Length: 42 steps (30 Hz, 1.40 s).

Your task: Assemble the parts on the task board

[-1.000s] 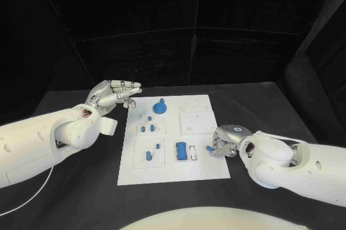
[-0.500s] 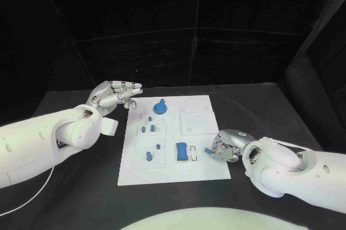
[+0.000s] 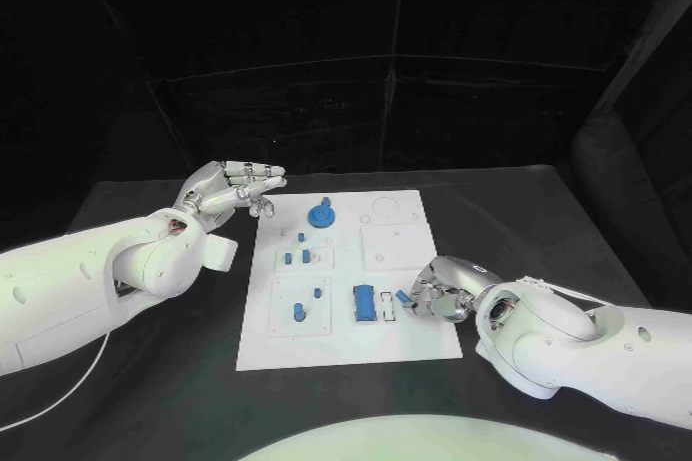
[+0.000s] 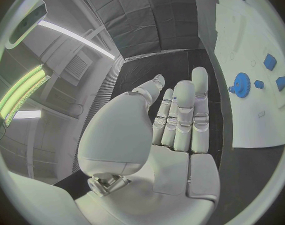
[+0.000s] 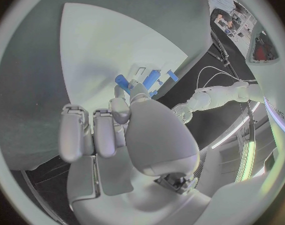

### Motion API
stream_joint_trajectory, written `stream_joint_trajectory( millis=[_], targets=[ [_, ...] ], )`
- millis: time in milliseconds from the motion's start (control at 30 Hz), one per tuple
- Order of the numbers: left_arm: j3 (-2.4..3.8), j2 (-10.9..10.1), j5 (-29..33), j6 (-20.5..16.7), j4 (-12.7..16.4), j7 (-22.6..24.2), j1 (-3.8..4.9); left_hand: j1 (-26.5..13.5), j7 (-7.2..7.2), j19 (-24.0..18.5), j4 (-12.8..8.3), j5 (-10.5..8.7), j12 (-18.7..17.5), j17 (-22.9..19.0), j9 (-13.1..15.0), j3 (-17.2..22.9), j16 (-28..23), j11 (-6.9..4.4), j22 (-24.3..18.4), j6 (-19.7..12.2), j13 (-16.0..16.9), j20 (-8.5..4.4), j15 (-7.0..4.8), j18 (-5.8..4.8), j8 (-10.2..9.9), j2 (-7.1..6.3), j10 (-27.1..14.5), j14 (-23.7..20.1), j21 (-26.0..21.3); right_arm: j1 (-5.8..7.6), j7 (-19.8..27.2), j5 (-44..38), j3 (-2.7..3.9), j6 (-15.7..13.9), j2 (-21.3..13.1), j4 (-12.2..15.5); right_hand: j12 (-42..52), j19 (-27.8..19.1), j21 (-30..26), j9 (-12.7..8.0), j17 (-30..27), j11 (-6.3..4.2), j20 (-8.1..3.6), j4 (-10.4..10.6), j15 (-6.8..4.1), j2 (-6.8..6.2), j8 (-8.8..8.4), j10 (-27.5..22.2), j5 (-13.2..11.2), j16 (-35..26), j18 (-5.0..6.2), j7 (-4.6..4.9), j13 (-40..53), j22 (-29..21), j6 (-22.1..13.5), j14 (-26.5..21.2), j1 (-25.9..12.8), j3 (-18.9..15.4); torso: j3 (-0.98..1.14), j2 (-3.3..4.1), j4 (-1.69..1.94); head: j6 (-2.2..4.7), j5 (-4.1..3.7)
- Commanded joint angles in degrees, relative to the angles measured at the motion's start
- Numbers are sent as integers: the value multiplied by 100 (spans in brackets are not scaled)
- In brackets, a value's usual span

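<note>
**Right hand carrying a part over the board**

The right hand [image 3: 440, 299] is pinching a small blue part [image 3: 404, 298] over the board's [image 3: 346, 351] near right edge, just right of the block [image 3: 364, 302]. The left hand [image 3: 231, 189] is hovering empty, fingers apart, beyond the far left corner, near the gear [image 3: 320, 216].

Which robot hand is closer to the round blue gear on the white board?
The left hand. It hovers just off the white board's far left corner, a short way from the round blue gear. The right hand is at the board's right edge, nearer the robot.
</note>
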Motion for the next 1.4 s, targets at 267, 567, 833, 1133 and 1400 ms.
stream_joint_trajectory(
  millis=[267,567,833,1133,1400],
  targets=[
    [4,2,11,75,17,18,6,-24,8,9,-19,15,12,-6,2,-26,-18,15,-6,-40,-3,20,7,81,24,38,-39,-41,-28,7,24,340,1,-34,244,-143,46,42,38,67,45,-44,-6,198,-30,-105,-2,104,-109,41,-77,-17,29,679,101,325,-221,8,-2,5,8,-6,3],
    [4,-1,11,81,20,13,6,-24,8,9,-19,15,12,-6,2,-26,-18,15,-6,-40,-3,20,7,81,24,38,-39,-41,-28,7,-125,288,2,115,395,-244,113,65,56,137,103,-95,-37,561,-69,-169,50,177,396,69,-83,-85,82,708,264,336,-669,-129,1,3,-3,-16,23],
    [4,1,11,87,19,10,6,-24,8,9,-19,15,12,-6,2,-26,-18,15,-6,-40,-3,20,7,81,24,38,-39,-41,-28,7,-165,282,2,169,461,-278,120,66,55,161,108,-104,-47,584,-78,-181,65,187,394,71,-83,-98,90,709,298,336,-766,-187,4,4,-1,-22,29],
    [3,7,11,92,15,6,6,-24,8,9,-19,15,12,-6,2,-26,-18,15,-6,-40,-3,20,7,81,24,38,-39,-41,-28,8,-243,238,2,280,508,-319,116,64,52,191,105,-111,-56,590,-84,-174,74,192,245,66,-83,-107,94,708,319,335,-905,-268,3,4,-2,-28,34],
    [3,11,11,97,10,3,6,-24,8,9,-19,15,12,-6,2,-26,-18,15,-6,-40,-3,20,7,81,24,38,-39,-41,-28,8,-265,167,2,243,537,-344,141,63,45,266,92,-94,-46,589,-71,-147,89,217,-1734,50,-82,-100,129,709,332,332,-1589,-700,1,3,-3,-34,32]
  ],
)
